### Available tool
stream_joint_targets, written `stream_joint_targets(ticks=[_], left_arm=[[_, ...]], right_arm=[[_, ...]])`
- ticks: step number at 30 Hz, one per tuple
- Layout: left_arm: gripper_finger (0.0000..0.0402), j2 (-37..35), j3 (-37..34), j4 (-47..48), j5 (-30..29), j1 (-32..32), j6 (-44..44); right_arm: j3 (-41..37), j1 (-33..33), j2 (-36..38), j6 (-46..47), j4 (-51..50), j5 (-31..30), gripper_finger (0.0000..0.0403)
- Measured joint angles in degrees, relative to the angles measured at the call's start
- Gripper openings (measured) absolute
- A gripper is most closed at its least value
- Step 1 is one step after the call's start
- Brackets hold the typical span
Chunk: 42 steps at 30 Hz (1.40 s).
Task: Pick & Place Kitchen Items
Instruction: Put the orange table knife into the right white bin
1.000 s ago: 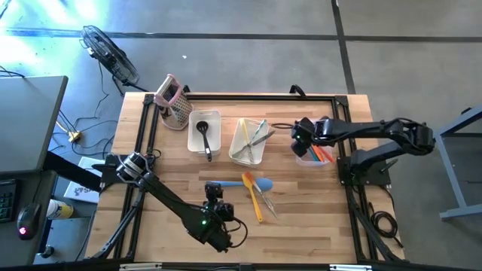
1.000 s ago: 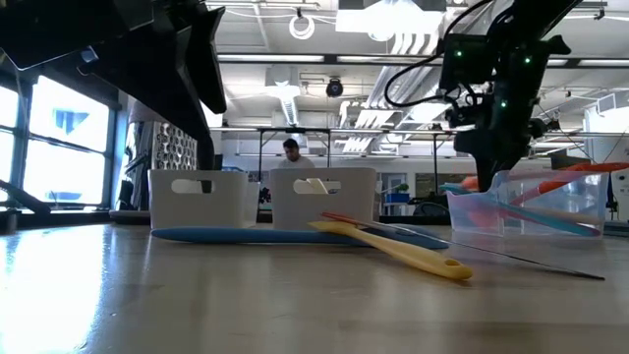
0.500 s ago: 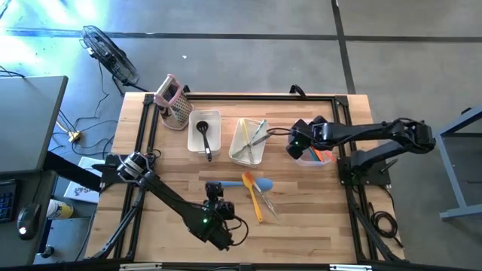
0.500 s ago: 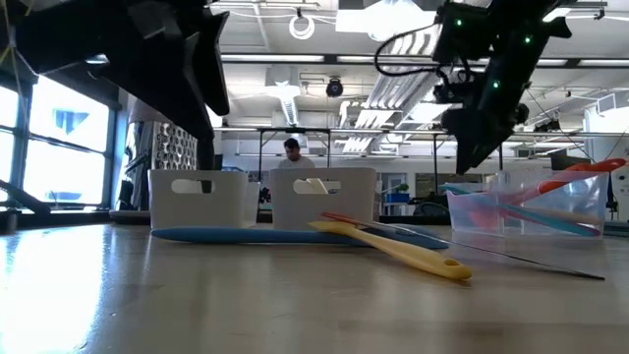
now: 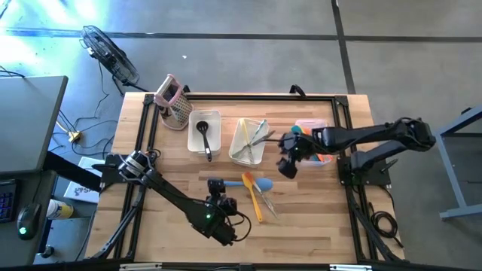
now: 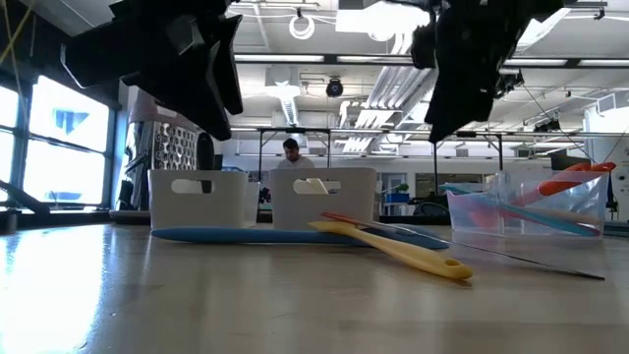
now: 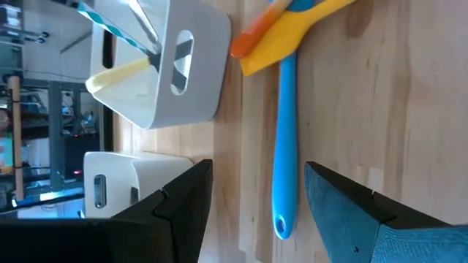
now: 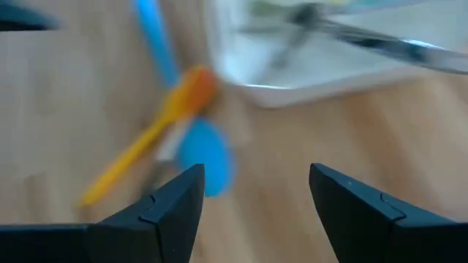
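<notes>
A blue spatula (image 5: 237, 183) lies flat on the wooden table (image 5: 324, 218), and a yellow spatula (image 5: 254, 197) lies across it. A slim metal utensil (image 5: 268, 206) lies beside them. My left gripper (image 5: 215, 197) is open and empty just near of the blue handle's end (image 7: 284, 146), its fingers pointing along it. My right gripper (image 5: 287, 163) is open and empty in the air, right of the spatulas and between the middle and right bins. Its wrist view shows the blue head (image 8: 206, 161) and yellow head (image 8: 191, 84) below.
Three bins stand in a row at the far side. The left bin (image 5: 205, 134) holds a black ladle, the middle bin (image 5: 248, 141) holds metal utensils, and the right bin (image 5: 315, 143) holds orange and blue ones. A metal grater (image 5: 175, 105) stands at the far left corner.
My right gripper has left the place above the right bin and gone toward the table's near and left side, toward the loose spatulas in the middle. The spatulas on the table have stayed where they were.
</notes>
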<state>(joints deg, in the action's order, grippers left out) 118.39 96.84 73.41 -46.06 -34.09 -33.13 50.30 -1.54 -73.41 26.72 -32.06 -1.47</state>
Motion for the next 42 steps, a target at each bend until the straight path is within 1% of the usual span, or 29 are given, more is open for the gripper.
stream_joint_targets(ticks=[1, 3, 7, 12, 17, 21, 23, 27, 32, 34, 37, 42], left_arm=[[0.0209, 0.0, 0.0, 0.0, -0.3, 0.0, 0.1], [0.0209, 0.0, 0.0, 0.0, -0.8, 0.0, 0.1], [0.0209, 0.0, 0.0, -0.1, -0.9, 0.0, 0.1], [0.0209, 0.0, 0.0, -0.4, -0.9, 0.0, -0.1], [0.0209, 0.0, 0.0, -0.5, -0.8, 0.0, -0.1], [0.0209, 0.0, 0.0, -1.0, 1.0, 0.0, -0.2], [0.0209, -0.1, -0.8, -2.8, 2.0, 0.0, -0.2], [0.0209, -0.1, -3.4, -6.1, 3.3, -0.1, -0.5], [0.0209, -0.1, -5.2, -12.3, 7.0, -0.1, -0.3], [0.0209, -0.1, -5.2, -13.0, 7.4, -0.2, -0.1], [0.0209, -0.1, -5.2, -13.2, 8.2, -0.2, -0.1], [0.0209, -0.1, -5.2, -13.5, 9.5, -0.2, -0.3]], right_arm=[[0.0, 0.6, 0.0, -0.2, 1.4, 2.3, 0.024], [0.0, 2.0, 0.0, -1.1, 3.7, 4.8, 0.024], [0.0, 5.3, 0.0, -3.0, 7.1, 5.2, 0.024], [-1.2, 10.1, -0.1, -7.1, 13.2, -1.1, 0.024], [-3.9, 14.9, -0.2, -11.8, 20.3, -4.4, 0.0239], [-5.4, 18.9, -0.4, -12.1, 24.2, -9.2, 0.0238], [-6.0, 20.7, -1.5, -12.1, 26.6, -12.2, 0.0238], [-6.4, 23.4, -6.7, -11.5, 31.1, -17.2, 0.0238], [-6.4, 25.9, -13.8, -10.4, 37.2, -20.9, 0.0238], [-6.4, 26.5, -16.4, -7.2, 38.3, -23.3, 0.0238], [-6.4, 26.7, -19.9, -1.8, 38.2, -25.3, 0.0238], [-6.4, 26.7, -24.4, 4.9, 38.3, -26.1, 0.0238]])
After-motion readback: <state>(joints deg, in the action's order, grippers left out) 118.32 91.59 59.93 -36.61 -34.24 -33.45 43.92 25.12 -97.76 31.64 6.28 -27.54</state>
